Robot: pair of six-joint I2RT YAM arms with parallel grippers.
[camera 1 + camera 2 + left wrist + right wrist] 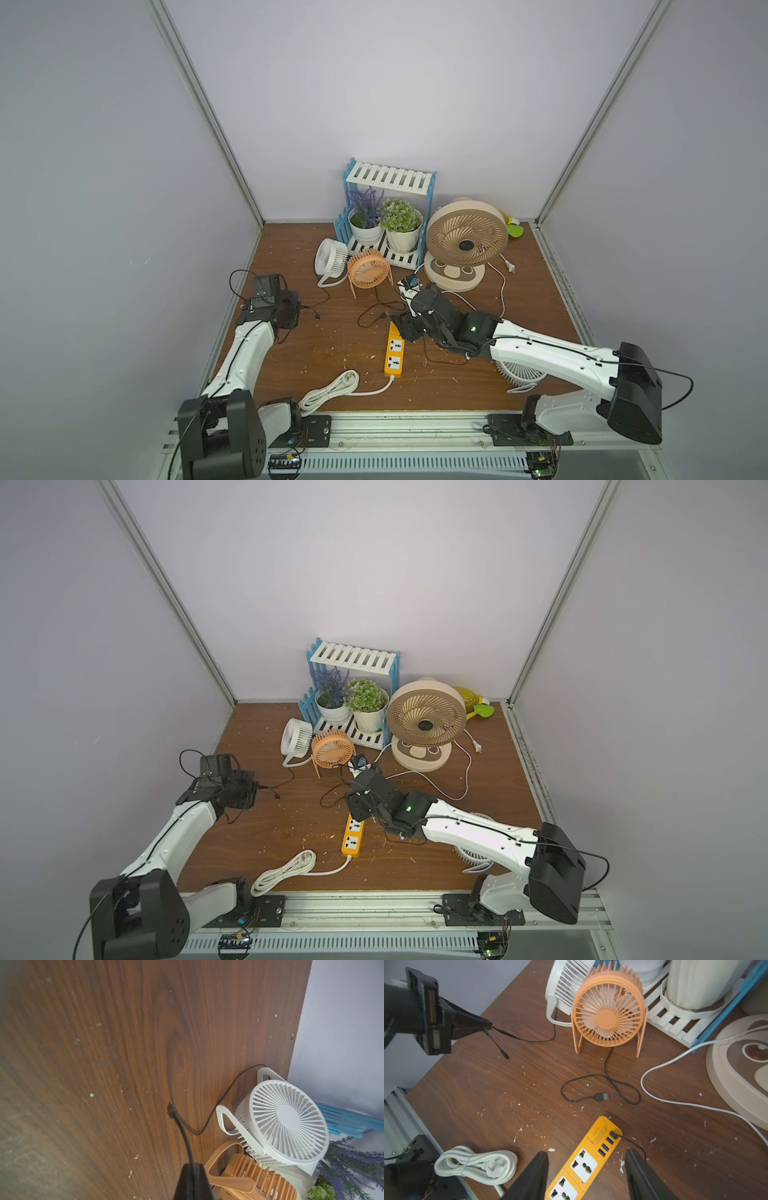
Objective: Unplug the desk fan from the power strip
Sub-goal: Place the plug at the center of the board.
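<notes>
The left gripper (489, 1026) is pressed together on a thin black cable (508, 1034) that runs to the white fan (288, 1118). The plug (505, 1055) hangs free below the tips. In a top view this gripper is at the middle left of the frame, well apart from the strip (395, 351). The strip lies flat at the lower centre, and its white cord (328, 390) is coiled at its lower left. The right gripper (586, 1152) is spread, with one finger (533, 1174) on each side of the strip. One black plug (613, 1134) sits in the end USB port.
</notes>
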